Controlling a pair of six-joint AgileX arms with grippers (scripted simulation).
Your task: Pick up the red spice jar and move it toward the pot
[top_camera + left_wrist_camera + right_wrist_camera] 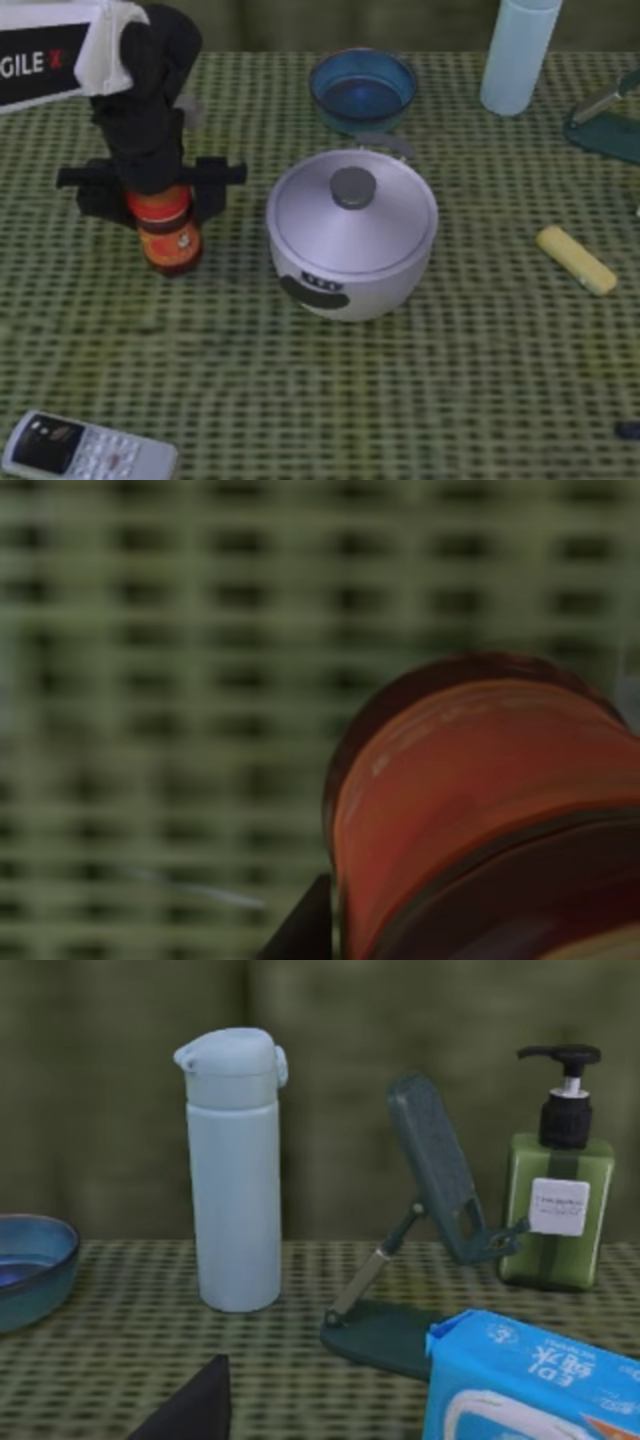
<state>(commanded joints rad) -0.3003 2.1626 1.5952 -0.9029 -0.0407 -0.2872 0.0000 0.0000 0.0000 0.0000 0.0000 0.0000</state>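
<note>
Red spice jar (pixel 168 232) clamped in left gripper (pixel 152 192).

A tall pale-blue bottle (pixel 236 1170) stands upright on the green woven table (pixel 120 1350). At its nine o'clock, cut by the picture's edge, sits a blue bowl (pixel 30 1270). At the bottle's three o'clock a dark teal phone stand (pixel 420 1230) tilts its plate back, with a green pump dispenser (pixel 556 1200) (white label, black pump) beyond. A blue packet (pixel 520 1380) fills the five o'clock corner.
</note>
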